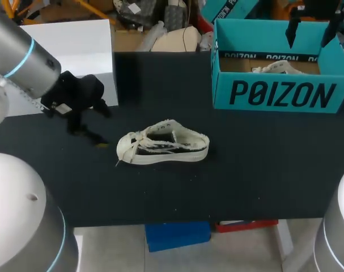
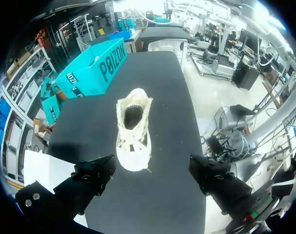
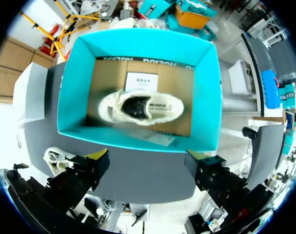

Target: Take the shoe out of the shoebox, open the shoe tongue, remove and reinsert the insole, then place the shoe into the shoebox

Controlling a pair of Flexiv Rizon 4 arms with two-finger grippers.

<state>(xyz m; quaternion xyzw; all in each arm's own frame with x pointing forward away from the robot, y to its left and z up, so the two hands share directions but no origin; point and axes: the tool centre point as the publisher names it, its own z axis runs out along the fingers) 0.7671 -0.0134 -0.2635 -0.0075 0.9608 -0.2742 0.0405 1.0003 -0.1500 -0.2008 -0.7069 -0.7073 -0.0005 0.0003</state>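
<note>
Left claw [image 2: 151, 165], spread wide, hovers near the toe of a cream canvas low-top shoe [image 1: 163, 148] lying mid-way across the black table [image 1: 262, 170], while the right claw [image 3: 147, 158], also spread, hangs above the teal cardboard shoebox [image 1: 279, 93] far right, which holds a second cream shoe [image 3: 142, 107].

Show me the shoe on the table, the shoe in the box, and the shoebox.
shoe on the table [image 1: 165, 149], head view, its side.
shoe in the box [image 3: 138, 108], right wrist view, dark opening.
shoebox [image 1: 282, 94], head view, front wall.
</note>
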